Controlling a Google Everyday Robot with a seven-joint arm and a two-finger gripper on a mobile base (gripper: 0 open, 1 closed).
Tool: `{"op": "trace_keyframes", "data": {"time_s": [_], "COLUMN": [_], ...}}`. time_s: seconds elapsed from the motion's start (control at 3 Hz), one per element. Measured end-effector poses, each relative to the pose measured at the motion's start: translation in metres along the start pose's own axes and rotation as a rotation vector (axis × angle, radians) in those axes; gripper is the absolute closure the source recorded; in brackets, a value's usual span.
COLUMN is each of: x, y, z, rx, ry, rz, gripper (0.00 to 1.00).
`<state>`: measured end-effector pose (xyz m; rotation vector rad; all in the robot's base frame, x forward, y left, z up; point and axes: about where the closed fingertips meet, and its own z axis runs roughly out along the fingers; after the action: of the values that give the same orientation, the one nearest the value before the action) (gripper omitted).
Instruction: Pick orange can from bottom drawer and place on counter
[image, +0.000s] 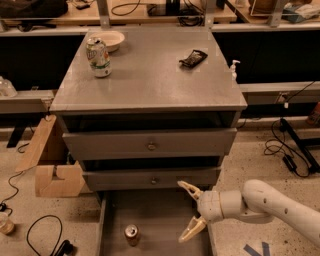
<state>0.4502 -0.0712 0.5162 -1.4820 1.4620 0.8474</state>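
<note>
Camera view shows the counter (150, 85) as the broadest thing, well above and behind the fingers (191, 190), carrying a green-and-white can (98, 57), a bowl (111, 39) and a dark object (193, 58). Below it the bottom drawer (165, 210) is pulled out, its flat grey floor lying directly under the fingers. The gripper (180, 212) hangs over the drawer's right part, its two pale fingers spread wide with nothing between them, tips pointing left. The orange can (131, 234) stands upright on the drawer floor, to the left of the lower fingertip and a little nearer the drawer's front, apart from it.

The can looks light and thin-walled: stiff enough for a moderate squeeze, but smooth and round, so it could slip or tip if nudged. The best hold is probably across the mid-body, one finger on each side, below the silver top.
</note>
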Motion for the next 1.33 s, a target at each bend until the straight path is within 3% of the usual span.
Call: {"op": "trace_keyframes", "data": {"time_s": [0.33,1.0,1.33], "x": [0.034,0.109,0.128], "y": [-0.006,0.011,0.019], "z": [0.058,0.182,0.215], "rx": [-0.045,-0.112,-0.127], "ry": [-0.024,-0.098,-0.114], "rz": [-0.011,-0.036,-0.049], "gripper": [0.00,0.00,0.00]}}
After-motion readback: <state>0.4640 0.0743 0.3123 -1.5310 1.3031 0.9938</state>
